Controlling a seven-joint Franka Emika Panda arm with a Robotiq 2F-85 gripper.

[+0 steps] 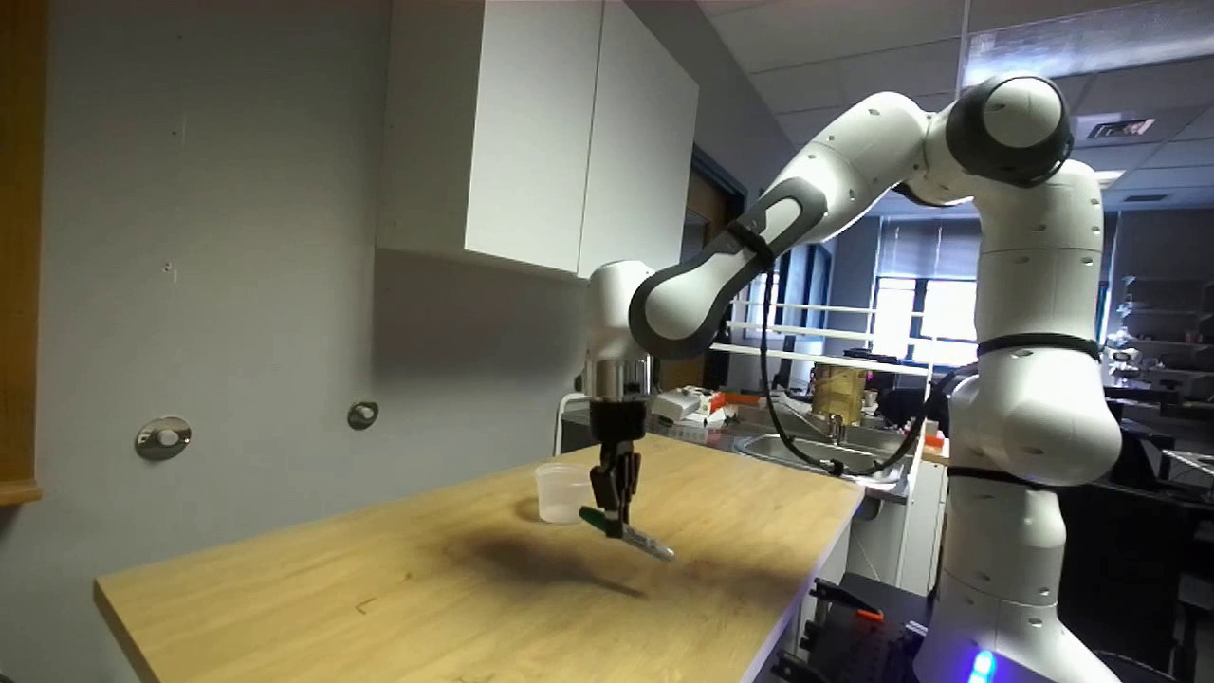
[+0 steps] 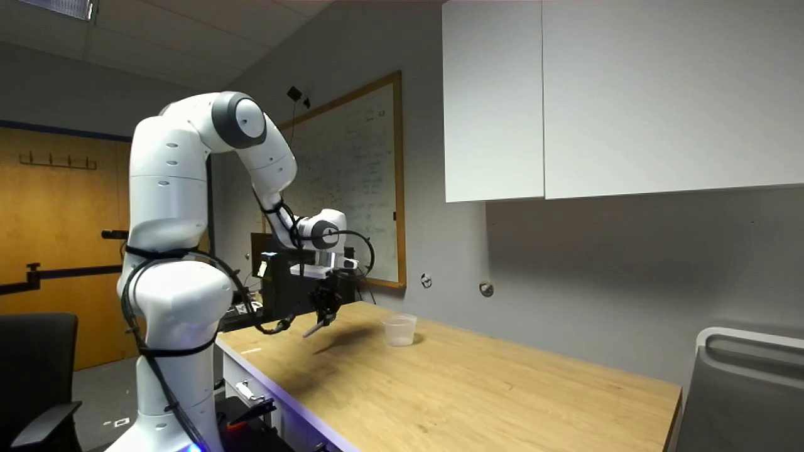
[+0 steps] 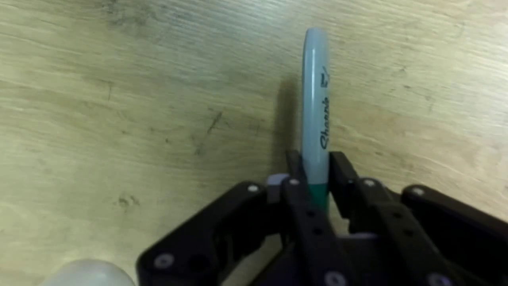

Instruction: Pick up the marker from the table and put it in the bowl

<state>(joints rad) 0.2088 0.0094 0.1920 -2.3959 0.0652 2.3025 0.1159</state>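
The translucent plastic tub [image 1: 560, 495] stands upright on the light-wood tabletop [image 2: 502, 389] in both exterior views. Near the tub, raised above the wood, the Robotiq gripper [image 3: 316, 163] is clamped on the Sharpie marker [image 3: 315, 99] — its black fingers [image 3: 342, 171] press both sides close to where the grey barrel meets the green end. The marker is outside the tub, its grey end pointing away from it and showing lower in both exterior views. In an exterior view the gripper overlaps one edge of the tub, and a dark shadow [image 1: 531, 560] falls on the wood in front of it. Behind the tub rises a grey wall [image 2: 446, 251] with two round metal fittings [image 2: 486, 289]; a white wall cabinet [image 2: 659, 94] hangs there, higher than the tub. Well apart from the tub, off the tabletop's edge, stands the white Panda arm [image 1: 1034, 417]. In an exterior view a stainless sink [image 1: 854, 451] lies beyond the tub, past the end of the tabletop — the clutter [image 1: 675, 406] around it is too small to make out. Farther still from the tub are a wood-framed whiteboard [image 2: 352, 157], a black office chair [image 2: 38, 364], a wooden door [image 2: 63, 220] and bright windows [image 1: 948, 308].
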